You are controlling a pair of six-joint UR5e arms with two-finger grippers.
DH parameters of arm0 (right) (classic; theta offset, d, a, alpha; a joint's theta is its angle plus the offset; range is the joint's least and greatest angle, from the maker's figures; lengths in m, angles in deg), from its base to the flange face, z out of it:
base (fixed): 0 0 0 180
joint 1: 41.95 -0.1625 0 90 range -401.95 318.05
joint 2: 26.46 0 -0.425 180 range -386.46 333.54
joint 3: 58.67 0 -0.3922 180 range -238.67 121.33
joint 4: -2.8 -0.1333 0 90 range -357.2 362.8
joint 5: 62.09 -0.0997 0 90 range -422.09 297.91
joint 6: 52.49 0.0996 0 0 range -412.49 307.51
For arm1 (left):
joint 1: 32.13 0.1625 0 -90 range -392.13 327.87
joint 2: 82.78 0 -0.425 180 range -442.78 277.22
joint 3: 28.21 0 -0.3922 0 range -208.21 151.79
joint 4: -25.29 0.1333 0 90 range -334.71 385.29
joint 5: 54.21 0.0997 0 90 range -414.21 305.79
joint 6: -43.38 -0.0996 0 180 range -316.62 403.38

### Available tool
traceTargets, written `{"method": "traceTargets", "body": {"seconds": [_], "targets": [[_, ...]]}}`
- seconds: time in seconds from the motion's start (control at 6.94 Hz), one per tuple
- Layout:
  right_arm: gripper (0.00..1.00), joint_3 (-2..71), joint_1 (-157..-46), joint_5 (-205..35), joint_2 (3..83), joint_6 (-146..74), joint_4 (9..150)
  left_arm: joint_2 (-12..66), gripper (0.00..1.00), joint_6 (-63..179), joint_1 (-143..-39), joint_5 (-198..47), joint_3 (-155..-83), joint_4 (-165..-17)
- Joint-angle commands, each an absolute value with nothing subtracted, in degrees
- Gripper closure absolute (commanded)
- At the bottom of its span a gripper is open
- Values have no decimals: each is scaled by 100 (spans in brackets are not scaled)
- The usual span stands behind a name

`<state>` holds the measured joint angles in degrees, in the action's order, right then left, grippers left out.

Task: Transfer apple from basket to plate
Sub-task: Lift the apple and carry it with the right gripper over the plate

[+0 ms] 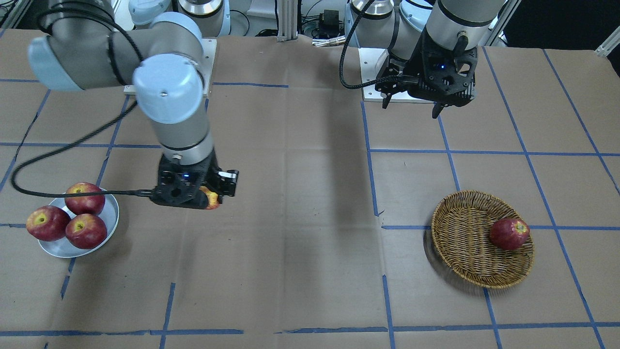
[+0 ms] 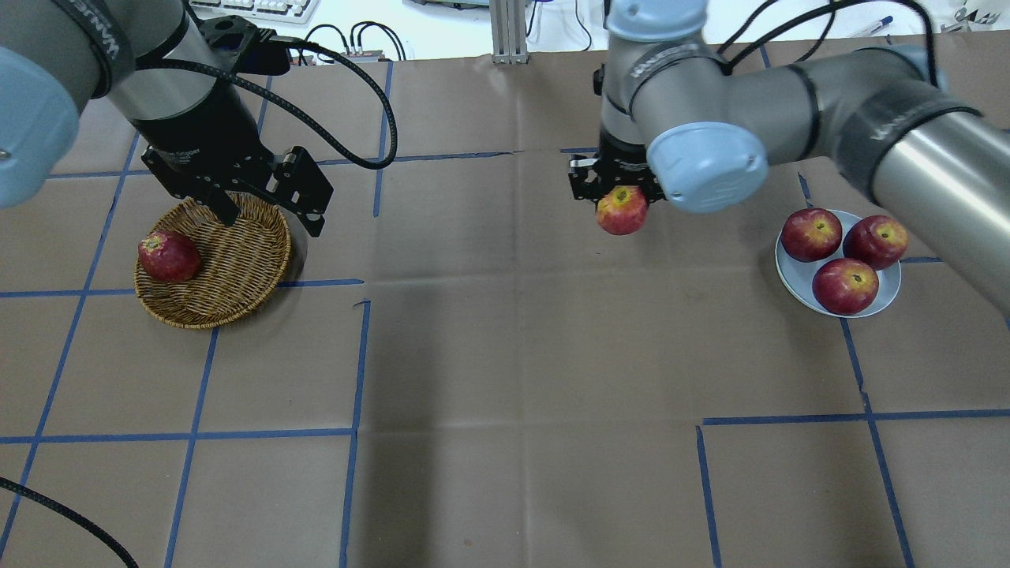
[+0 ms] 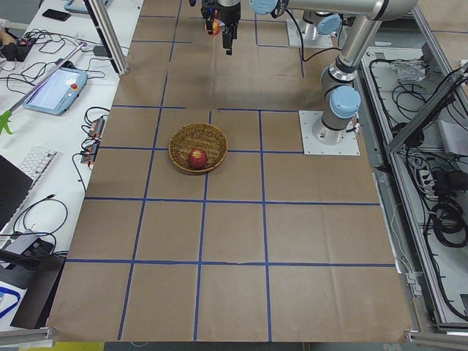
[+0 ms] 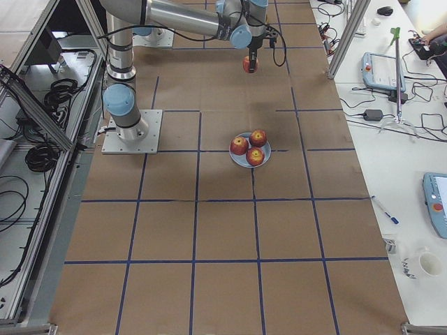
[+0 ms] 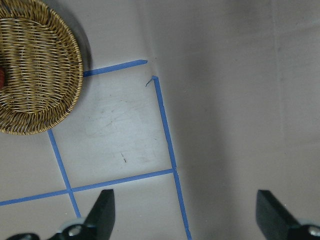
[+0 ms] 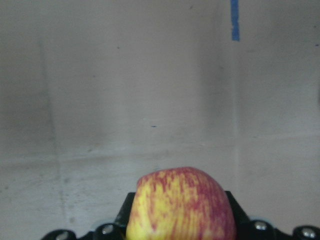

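Observation:
My right gripper (image 2: 622, 197) is shut on the pinkish-red, yellow-streaked apple (image 2: 622, 211) and holds it above the table, left of the plate (image 2: 791, 278) in the overhead view. The apple also shows in the front view (image 1: 212, 198) and fills the bottom of the right wrist view (image 6: 180, 205). The grey-blue plate (image 1: 110, 215) carries three darker red apples (image 2: 844, 285). The wicker basket (image 2: 237, 272) holds one dark red apple (image 2: 168, 256). My left gripper (image 2: 272, 213) is open and empty, raised over bare table, clear of the basket; its fingers (image 5: 102, 212) stand wide apart.
Brown paper with blue tape lines covers the table. The basket (image 1: 465, 247) and its dark apple (image 1: 509, 233) sit on the robot's left side; the plate is on its right side. The arm bases and cables are at the robot's edge of the table.

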<state>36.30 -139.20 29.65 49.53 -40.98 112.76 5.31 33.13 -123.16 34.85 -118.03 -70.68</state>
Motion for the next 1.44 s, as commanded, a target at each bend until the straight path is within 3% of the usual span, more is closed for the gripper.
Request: {"method": "traceTargets", "body": {"seconds": [0.0,0.58,0.86,1.3], "targets": [[51,4150,-12700,2975,5552,-5603,11187,537,1,3309,-12319,3491,-11803,-7068],[51,4231,-10799,2879,5485,-7740,11327,546,1,3309,-12319,3482,-11812,-7068],[51,4327,-10691,2861,4898,-8113,11966,546,1,3309,-12319,3482,-11812,-7068],[51,4723,-10673,2870,4746,-8114,12460,546,1,3309,-12319,3482,-11812,-7068]]}}
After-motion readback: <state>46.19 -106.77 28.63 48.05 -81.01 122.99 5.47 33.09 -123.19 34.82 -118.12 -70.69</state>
